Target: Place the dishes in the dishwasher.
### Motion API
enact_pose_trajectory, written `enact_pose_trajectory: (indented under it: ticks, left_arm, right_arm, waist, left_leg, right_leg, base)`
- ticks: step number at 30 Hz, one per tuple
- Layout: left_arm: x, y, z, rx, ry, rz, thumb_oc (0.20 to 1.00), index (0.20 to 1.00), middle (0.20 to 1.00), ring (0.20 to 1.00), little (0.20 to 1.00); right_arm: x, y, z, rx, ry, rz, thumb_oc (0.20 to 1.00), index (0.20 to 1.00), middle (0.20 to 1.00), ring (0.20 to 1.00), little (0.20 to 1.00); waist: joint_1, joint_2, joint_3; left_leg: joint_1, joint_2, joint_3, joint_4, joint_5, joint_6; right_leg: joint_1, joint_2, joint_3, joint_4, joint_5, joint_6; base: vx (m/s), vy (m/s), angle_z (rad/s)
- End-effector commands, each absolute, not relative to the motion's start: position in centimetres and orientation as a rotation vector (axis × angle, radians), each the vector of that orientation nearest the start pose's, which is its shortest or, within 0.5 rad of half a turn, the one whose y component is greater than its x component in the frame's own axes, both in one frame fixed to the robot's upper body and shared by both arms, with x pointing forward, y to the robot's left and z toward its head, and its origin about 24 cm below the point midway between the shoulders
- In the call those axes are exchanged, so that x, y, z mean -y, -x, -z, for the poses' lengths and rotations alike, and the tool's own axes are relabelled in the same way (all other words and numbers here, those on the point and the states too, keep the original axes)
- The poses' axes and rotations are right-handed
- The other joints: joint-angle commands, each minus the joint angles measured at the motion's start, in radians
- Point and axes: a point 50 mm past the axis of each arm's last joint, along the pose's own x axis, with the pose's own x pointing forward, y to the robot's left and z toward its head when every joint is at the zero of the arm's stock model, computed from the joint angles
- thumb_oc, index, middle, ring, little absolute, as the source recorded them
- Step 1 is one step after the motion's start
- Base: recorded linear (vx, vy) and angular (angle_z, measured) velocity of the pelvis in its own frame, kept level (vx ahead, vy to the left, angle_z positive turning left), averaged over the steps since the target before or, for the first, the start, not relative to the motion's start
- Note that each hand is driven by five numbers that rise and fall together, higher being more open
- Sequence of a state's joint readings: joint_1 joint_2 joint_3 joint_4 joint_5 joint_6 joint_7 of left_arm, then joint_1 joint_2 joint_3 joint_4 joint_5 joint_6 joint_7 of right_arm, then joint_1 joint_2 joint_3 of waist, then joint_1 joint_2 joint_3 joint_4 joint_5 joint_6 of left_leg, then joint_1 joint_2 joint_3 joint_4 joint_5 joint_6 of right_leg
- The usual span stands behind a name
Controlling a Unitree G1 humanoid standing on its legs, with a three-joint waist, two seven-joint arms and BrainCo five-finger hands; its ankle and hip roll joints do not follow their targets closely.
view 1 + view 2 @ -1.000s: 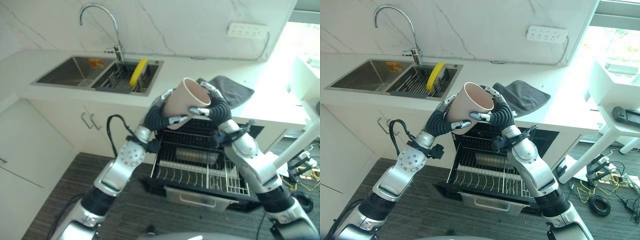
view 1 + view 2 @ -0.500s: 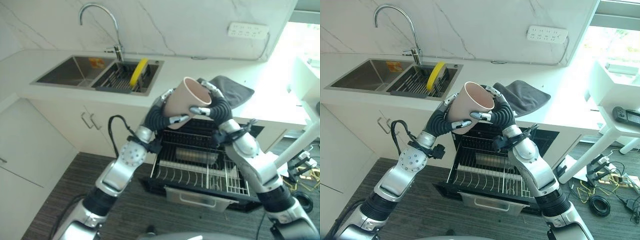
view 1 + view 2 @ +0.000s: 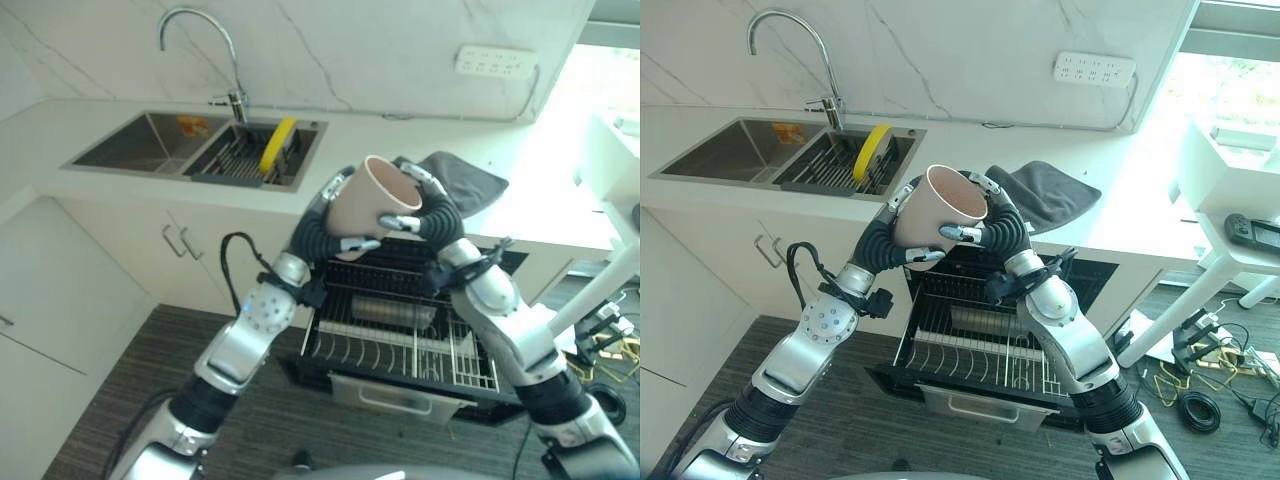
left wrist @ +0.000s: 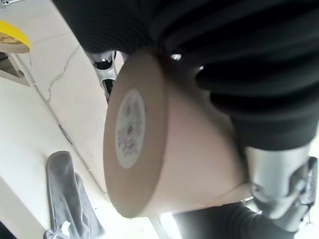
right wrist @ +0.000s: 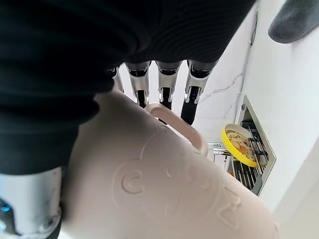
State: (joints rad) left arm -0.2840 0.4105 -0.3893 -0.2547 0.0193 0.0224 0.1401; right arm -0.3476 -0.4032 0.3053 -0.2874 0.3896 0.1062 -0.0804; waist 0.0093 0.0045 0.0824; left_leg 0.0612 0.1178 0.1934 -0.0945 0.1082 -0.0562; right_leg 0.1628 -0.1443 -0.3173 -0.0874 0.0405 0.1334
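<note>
Upper left of the frame: sink (image 3: pixel 140 145) with a faucet (image 3: pixel 200 45); a yellow plate (image 3: pixel 277 143) stands on edge in the sink's drain rack (image 3: pixel 240 160) — presumably a dish not yet loaded.

Centre of frame: the pink mug (image 3: pixel 368 205) is held in the air by the right hand as the left lets go, above the open dishwasher's pulled-out rack (image 3: pixel 400 345) and in front of the table (image 3: pixel 90 175) edge. Left robot hand (image 3: pixel 330 205) — fingers spread open beside the mug's lower wall and base side. Right robot hand (image 3: pixel 412 205) — fingers wrapped over the opposite wall near the rim; the right wrist view shows its fingertips (image 5: pixel 164 94) lying just behind the mug's handle (image 5: pixel 179 124).

Orientation: long axis tilted, mouth pointing up and toward the upper right of the frame, base toward the lower left. The left wrist view shows the flat base with a round sticker (image 4: pixel 128 128).

Handling, as a judgement: rigid, looks ceramic or hard plastic, light for two hands, smooth-walled so likely slippery, breakable if dropped onto the rack wires. Best hold is round the body wall or through the handle, not by the rim. It would probably need turning mouth-down before seating on the tines.

Right of centre: a grey cloth (image 3: pixel 455 180) lies on the table behind the hands.
</note>
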Motion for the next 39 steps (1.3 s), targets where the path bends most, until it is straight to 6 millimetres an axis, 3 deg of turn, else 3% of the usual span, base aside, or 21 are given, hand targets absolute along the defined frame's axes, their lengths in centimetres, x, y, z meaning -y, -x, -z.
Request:
enact_pose_trajectory:
  ticks: [1, 4, 10, 17, 21, 24, 28, 31, 36, 39]
  left_arm:
    - [-11.0, -27.0, -16.7, 0.624, -0.41, 0.287, 1.0, 1.0, 1.0, 1.0, 1.0]
    - [-12.3, -26.6, -14.2, 0.541, -0.304, 0.216, 1.0, 1.0, 1.0, 1.0, 1.0]
    - [-15.4, -26.2, -12.2, 0.418, -0.146, 0.079, 1.0, 1.0, 1.0, 1.0, 1.0]
    - [-18.0, -25.2, -12.3, 0.432, -0.057, -0.058, 1.0, 1.0, 1.0, 1.0, 1.0]
    - [-19.2, -24.3, -14.2, 0.538, -0.13, -0.049, 1.0, 1.0, 1.0, 1.0, 1.0]
    - [-18.9, -24.8, -16.9, 0.652, -0.202, 0.015, 1.0, 1.0, 1.0, 1.0, 1.0]
    - [-18.0, -24.9, -19.5, 0.766, -0.304, 0.066, 1.0, 1.0, 1.0, 1.0, 1.0]
    - [-17.2, -25.5, -20.0, 0.77, -0.409, 0.08, 1.0, 1.0, 1.0, 1.0, 1.0]
    - [-17.1, -26.7, -19.9, 0.69, -0.556, 0.128, 1.0, 1.0, 1.0, 1.0, 1.0]
    - [-18.4, -28.2, -18.5, 0.451, -0.764, 0.233, 1.0, 1.0, 1.0, 1.0, 1.0]
  right_arm:
    - [11.2, -27.0, -21.6, 0.649, 0.024, -0.382, 0.2, 0.2, 0.2, 0.2, 0.2]
    - [13.0, -27.1, -21.3, 0.642, 0.05, -0.307, 0.2, 0.2, 0.2, 0.2, 0.2]
    - [16.0, -26.8, -20.6, 0.631, 0.048, -0.176, 0.2, 0.2, 0.2, 0.2, 0.2]
    - [18.5, -25.8, -19.5, 0.626, 0.071, -0.052, 0.2, 0.2, 0.2, 0.2, 0.2]
    - [19.6, -25.0, -19.2, 0.617, 0.084, -0.018, 0.2, 0.2, 0.2, 0.2, 0.2]
    - [20.1, -25.0, -20.8, 0.708, 0.104, 0.001, 0.2, 0.2, 0.2, 0.2, 0.2]
    - [19.8, -25.1, -23.0, 0.807, 0.158, -0.018, 0.2, 0.2, 0.2, 0.2, 0.2]
    - [19.5, -25.4, -24.0, 0.841, 0.187, -0.015, 0.2, 0.2, 0.2, 0.2, 0.2]
    - [19.5, -25.8, -25.2, 0.88, 0.237, -0.015, 0.2, 0.2, 0.2, 0.2, 0.2]
    - [19.7, -26.1, -26.5, 0.904, 0.286, -0.024, 0.2, 0.2, 0.2, 0.2, 0.2]
  waist:
    - [0.007, -0.036, -0.001]
    - [0.008, -0.042, 0.004]
    - [0.015, -0.046, 0.008]
    - [0.017, -0.046, 0.015]
    - [0.015, -0.046, 0.04]
    - [0.01, -0.051, 0.153]
    - [-0.008, -0.039, 0.259]
    - [-0.014, -0.033, 0.297]
    - [-0.027, -0.012, 0.345]
    - [-0.043, 0.008, 0.365]
  left_leg:
    - [0.106, 0.056, -0.009, 0.007, -0.167, -0.037]
    - [0.109, 0.057, -0.004, 0.007, -0.17, -0.037]
    - [0.112, 0.061, -0.009, 0.007, -0.178, -0.04]
    - [0.109, 0.06, -0.017, 0.007, -0.175, -0.037]
    - [0.101, 0.053, -0.03, 0.007, -0.159, -0.034]
    - [-0.096, 0.042, -0.083, 0.257, -0.206, -0.026]
    - [-0.296, 0.047, -0.119, 0.452, -0.26, -0.024]
    - [-0.394, 0.043, -0.134, 0.525, -0.276, -0.022]
    - [-0.459, 0.039, -0.116, 0.537, -0.264, -0.016]
    - [-0.474, 0.041, -0.092, 0.552, -0.262, -0.015]
  right_leg:
    - [-0.004, -0.034, 0.059, 0.003, -0.04, 0.025]
    - [-0.003, -0.031, 0.063, 0.002, -0.041, 0.022]
    - [0.001, -0.029, 0.059, 0.0, -0.046, 0.022]
    - [0.0, -0.027, 0.057, 0.001, -0.045, 0.018]
    - [-0.029, -0.024, 0.07, 0.048, -0.064, 0.014]
    - [-0.213, -0.034, 0.118, 0.277, -0.128, 0.001]
    - [-0.404, -0.054, 0.174, 0.442, -0.168, -0.01]
    - [-0.502, -0.07, 0.195, 0.512, -0.176, -0.013]
    - [-0.589, -0.084, 0.189, 0.543, -0.164, -0.006]
    - [-0.603, -0.083, 0.195, 0.537, -0.154, -0.003]
  base:
    - [0.0, 0.0, 0.0]
    - [0.01, -0.023, -0.05]
    - [0.02, -0.003, 0.0]
    - [0.04, -0.007, 0.0]
    - [0.07, -0.06, 0.01]
    - [-0.3, -0.084, 0.05]
    - [-0.27, 0.029, 0.08]
    - [-0.19, 0.072, -0.22]
    - [-0.13, 0.106, -0.18]
    - [-0.07, 0.171, -0.19]
